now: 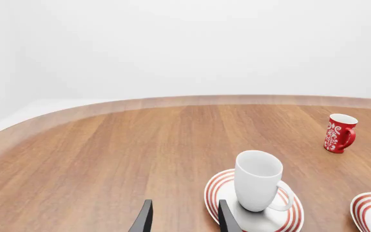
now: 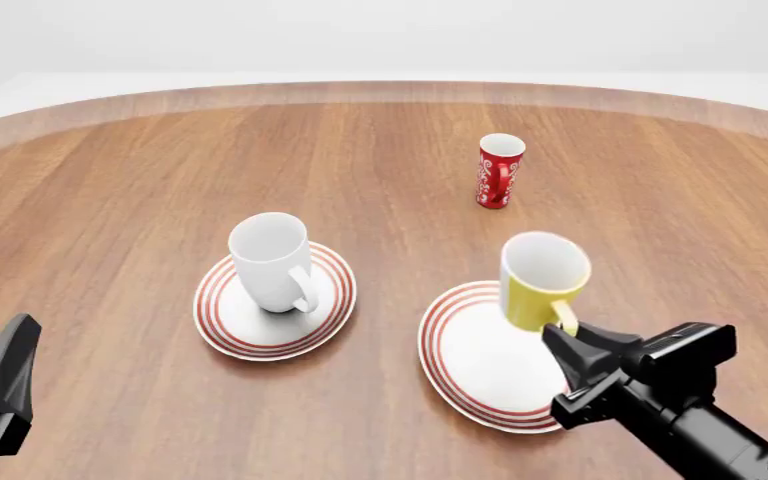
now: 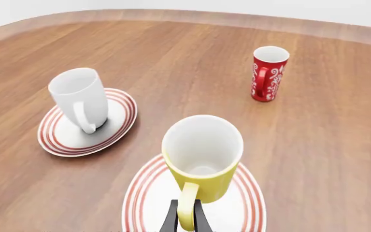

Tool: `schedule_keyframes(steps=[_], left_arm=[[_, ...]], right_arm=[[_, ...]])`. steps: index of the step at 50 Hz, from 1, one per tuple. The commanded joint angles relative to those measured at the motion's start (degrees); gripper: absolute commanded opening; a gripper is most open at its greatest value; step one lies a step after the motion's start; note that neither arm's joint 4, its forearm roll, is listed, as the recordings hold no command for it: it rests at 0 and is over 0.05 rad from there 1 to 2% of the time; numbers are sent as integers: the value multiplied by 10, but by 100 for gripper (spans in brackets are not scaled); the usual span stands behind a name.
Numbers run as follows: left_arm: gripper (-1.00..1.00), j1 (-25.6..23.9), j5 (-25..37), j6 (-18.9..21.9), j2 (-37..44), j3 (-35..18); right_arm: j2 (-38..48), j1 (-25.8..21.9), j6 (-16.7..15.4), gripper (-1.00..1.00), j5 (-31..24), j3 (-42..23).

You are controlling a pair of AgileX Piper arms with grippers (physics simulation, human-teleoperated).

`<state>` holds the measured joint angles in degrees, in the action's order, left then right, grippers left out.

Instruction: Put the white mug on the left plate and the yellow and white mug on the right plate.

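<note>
The right gripper [image 3: 185,215] pinches the handle of the yellow mug [image 2: 542,280], in the air above the right plate [image 2: 471,375]; glossy, hard, breakable and slippery, it is best held there.

Bright, even, diffuse light fills all three views, with no clear source. Everything is sharp from near to far, with no blur. The counter [image 2: 117,200] carries a soft sheen. Only a faint contact shadow lies under the white mug [image 2: 273,262]. Wide-angle curvature bends the counter's far edge.
</note>
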<state>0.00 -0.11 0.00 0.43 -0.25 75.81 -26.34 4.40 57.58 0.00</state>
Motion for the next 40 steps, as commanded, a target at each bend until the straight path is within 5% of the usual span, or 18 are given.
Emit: schedule_keyframes(steps=[1,11,40], left_arm=[[100,0,0,0,0,0],[100,0,0,0,0,0],[100,0,0,0,0,0]], right_arm=[[82,1,6,-100,65,0],[140,-9,5,-100,110,0],[167,-16,-4,-100,122,0]])
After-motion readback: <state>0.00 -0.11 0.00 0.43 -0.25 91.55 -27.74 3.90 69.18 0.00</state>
